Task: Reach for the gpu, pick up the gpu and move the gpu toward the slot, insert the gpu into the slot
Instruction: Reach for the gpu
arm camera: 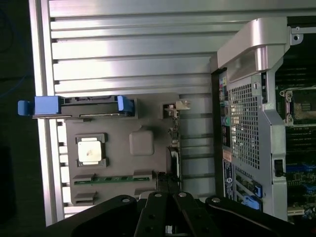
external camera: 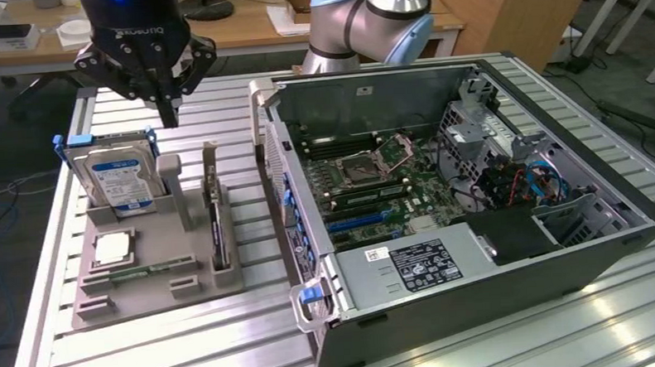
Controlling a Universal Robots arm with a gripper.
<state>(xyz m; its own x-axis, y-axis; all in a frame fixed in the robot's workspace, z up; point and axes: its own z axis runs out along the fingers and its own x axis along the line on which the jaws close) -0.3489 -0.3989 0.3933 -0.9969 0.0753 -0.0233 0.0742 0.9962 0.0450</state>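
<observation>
- Gpu (external camera: 214, 215), exterior view: stood on its long edge in a groove of the grey holder (external camera: 186, 239), with the silver bracket (external camera: 210, 160) at the end farther from the camera. Presumably parked upright so that the top edge lay free for a pinch from above.
- Tool (external camera: 169, 116), same view: hung over the holder's far end, seen between the hard drive (external camera: 117, 172) and the card. Closed to a single point, with nothing held. Read as a reach under way, not a grasp.
- Also in that view: gave the height, with open air between tool tip and card. Took in the computer case (external camera: 510, 304) lying open on the counter (external camera: 202, 346) at the exterior view's right, motherboard (external camera: 405, 184) facing up, likely so a card could go straight down into it.
- Wrist view: looked straight down, so reduced the gpu (arm camera: 174, 148) to a thin dark line beside the case wall (arm camera: 247, 113). Laid out the holder (arm camera: 143, 143) as a plan, with the processor (arm camera: 90, 150) and memory stick (arm camera: 111, 178) flat in their own recesses and the hard drive (arm camera: 79, 106) edge-on.
- Gained there and missing outside: ran the card's line toward the tool (arm camera: 168, 200), which suggested alignment along its length. Gave no sense of height.
</observation>
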